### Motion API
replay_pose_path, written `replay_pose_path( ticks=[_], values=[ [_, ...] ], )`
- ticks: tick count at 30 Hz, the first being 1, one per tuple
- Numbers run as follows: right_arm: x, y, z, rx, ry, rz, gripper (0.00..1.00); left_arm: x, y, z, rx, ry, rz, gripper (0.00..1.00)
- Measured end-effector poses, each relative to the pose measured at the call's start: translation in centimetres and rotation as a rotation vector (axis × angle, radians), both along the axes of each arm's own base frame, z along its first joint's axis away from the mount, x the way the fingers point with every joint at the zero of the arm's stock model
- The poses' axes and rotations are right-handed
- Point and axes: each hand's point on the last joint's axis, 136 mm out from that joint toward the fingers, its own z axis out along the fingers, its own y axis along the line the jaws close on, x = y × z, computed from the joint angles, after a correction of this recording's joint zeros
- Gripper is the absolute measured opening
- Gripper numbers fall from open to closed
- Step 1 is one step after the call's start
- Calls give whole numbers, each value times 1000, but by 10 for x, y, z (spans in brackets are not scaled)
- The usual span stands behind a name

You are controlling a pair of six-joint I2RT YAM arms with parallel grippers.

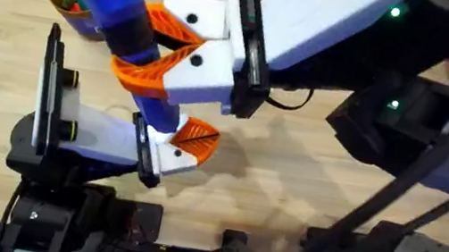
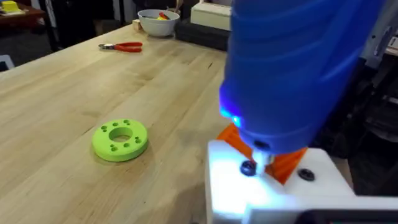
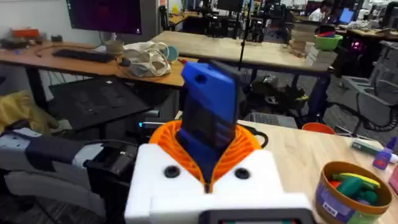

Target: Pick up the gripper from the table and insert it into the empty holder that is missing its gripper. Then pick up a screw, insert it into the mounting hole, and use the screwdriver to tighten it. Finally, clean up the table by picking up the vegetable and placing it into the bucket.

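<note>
Nearest the overhead camera, the right arm rises large across the upper right, its right gripper (image 1: pixel 156 54) closed on the screwdriver (image 1: pixel 121 8). Both orange ribbed pads (image 1: pixel 146 77) press against the blue body, which stands roughly upright with its tip pointing down.

Surface: a light wooden table (image 1: pixel 307 175). The right wrist view shows an office room beyond it, with desks, a monitor and chairs.

The left gripper (image 1: pixel 178 144) lies low on the table at centre. In the overhead view its white holder (image 1: pixel 170 158) carries the orange gripper (image 1: pixel 198 136). Whether the left fingers are open or closed cannot be determined.

The left wrist view shows the screwdriver's silver tip (image 2: pixel 262 158) meeting the holder's white block at a dark screw head (image 2: pixel 248 167), with a second mounting hole (image 2: pixel 305 175) just beside it. A blue light glows on the tool body. This view also shows a lime-green disc (image 2: pixel 120 139), red-handled pliers (image 2: pixel 122 46) and a white bowl (image 2: pixel 158 22) farther along the table.

The bucket (image 3: pixel 351 190) stands near the table's far left in the overhead view. In the right wrist view, a green toy (image 3: pixel 356 185) sits at its mouth.
</note>
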Motion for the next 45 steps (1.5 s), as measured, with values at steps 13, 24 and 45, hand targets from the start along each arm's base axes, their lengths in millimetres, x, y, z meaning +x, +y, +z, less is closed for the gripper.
replay_pose_path(
  ticks=[13, 24, 45],
  values=[
    [3, -1, 0, 2, -13, -10, 25, 0, 0, 0, 0, 0, 0, 19],
    [4, -2, -1, -3, -9, -13, 25, 0, 0, 0, 0, -1, 0, 19],
    [9, -2, -9, -36, -4, -36, 25, 0, 0, 0, 0, 1, 0, 19]
  ],
)
